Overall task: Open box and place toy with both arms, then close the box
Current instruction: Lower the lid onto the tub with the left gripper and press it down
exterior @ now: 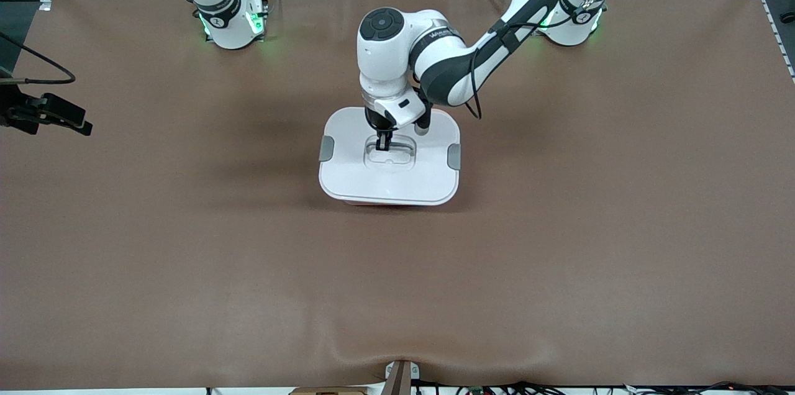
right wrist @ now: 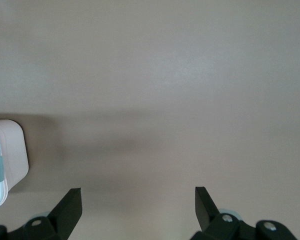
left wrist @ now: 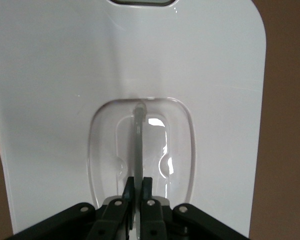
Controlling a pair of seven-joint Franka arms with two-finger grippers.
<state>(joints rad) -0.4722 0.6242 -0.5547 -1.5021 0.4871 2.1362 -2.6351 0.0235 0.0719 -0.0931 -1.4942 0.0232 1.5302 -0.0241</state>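
Gripping the clear recessed handle (left wrist: 139,150) at the centre of the white lid (exterior: 348,177): left claw (exterior: 384,145), jaws shut on the thin upright bar of that handle, confirmed in the left wrist view. Sitting mid-table on the brown table (exterior: 559,258): pale pink rounded-rectangular plastic box (exterior: 397,201), lid on, two grey side clips (exterior: 327,148) apparently down, though hard to confirm from above. Waiting at the right arm's end of the table: right claw (right wrist: 138,200), jaws spread wide, holding nothing, over bare table well away from the box. Not seen in any view: the toy.

Handling judgement: rigid, smooth, light plastic; lid likely slippery on flat faces, so the central handle judged the sound hold. Thin handle bar offers little purchase; straight vertical lift advised. Risk noted: if clips latched, whole box may rise with lid.
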